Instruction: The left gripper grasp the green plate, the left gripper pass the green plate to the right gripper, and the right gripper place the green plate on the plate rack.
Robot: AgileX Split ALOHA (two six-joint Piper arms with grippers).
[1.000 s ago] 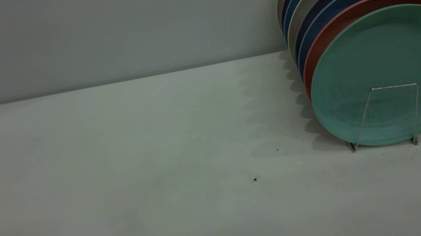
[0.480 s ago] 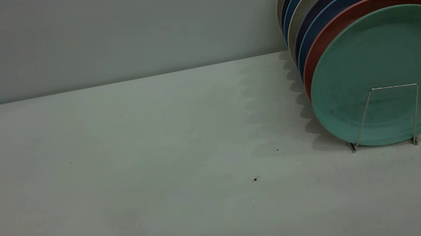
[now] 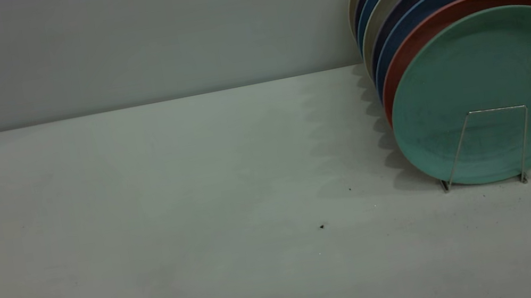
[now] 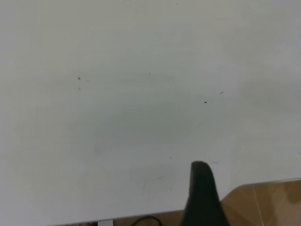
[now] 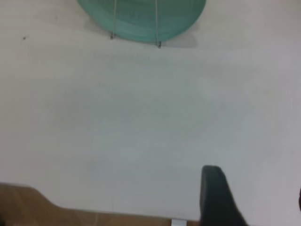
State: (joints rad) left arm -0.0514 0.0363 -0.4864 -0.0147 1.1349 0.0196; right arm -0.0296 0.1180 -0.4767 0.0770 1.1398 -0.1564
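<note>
Grey tabletop [image 3: 147, 217] looking same as a second ago: green plate [image 3: 491, 79] already standing in plate rack [image 3: 493, 109], fronting salmon plate [image 3: 410, 46], so probably wrapping up. Left wrist: left gripper [image 4: 202, 193] hovering near table edge, claw state impossible to tell. Right wrist: right gripper [image 5: 215, 195] hanging well back from plate, same deal, nothing blocking.

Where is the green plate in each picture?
Exterior view: the round matte teal-green plate stands upright at the right, frontmost in the row.
Left wrist view: not in it.
Right wrist view: its lower part shows at the top edge.
Shared landmark: the thin silver wire plate rack crossing its face.
</note>
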